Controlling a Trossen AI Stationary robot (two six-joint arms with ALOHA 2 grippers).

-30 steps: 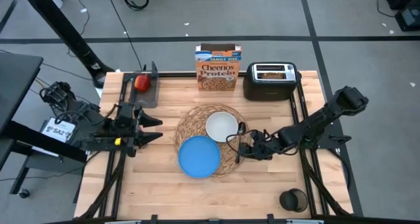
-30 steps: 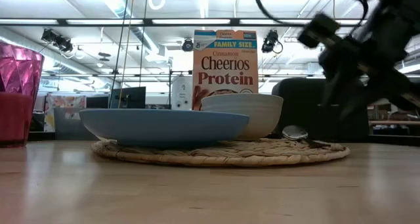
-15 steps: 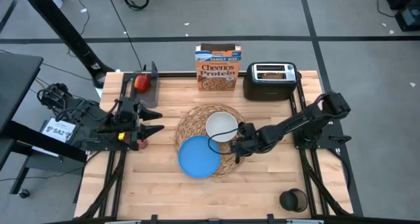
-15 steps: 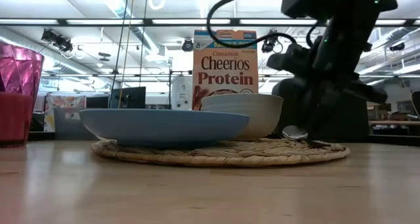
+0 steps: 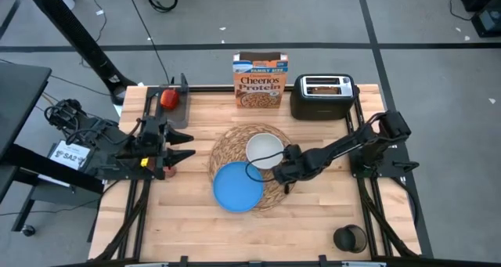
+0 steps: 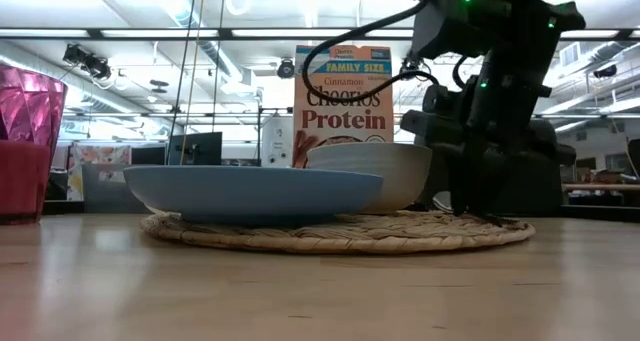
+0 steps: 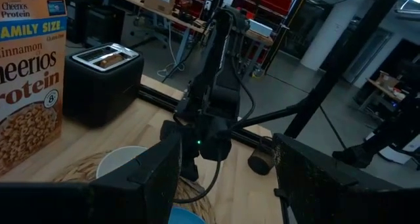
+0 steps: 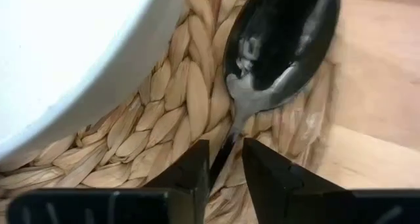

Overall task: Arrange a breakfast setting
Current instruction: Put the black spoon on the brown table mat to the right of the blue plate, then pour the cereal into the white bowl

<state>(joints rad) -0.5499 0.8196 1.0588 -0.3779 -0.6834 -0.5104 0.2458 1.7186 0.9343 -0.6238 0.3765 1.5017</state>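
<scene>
Woven straw placemat (image 5: pixel 235 167) is carrying your blue plate (image 5: pixel 237 186), white bowl (image 5: pixel 264 149) and dark spoon (image 8: pixel 279 50); the spoon is lying just beside the bowl, at the mat's edge. Your right gripper (image 8: pixel 226 159) is around its handle, fingers not yet closed on it. Your left gripper (image 5: pixel 182 148) is waiting spread near the table's left side

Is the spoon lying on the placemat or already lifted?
Lying. The dark spoon rests on the woven placemat beside the white bowl, its handle between the right tool's fingers.
</scene>
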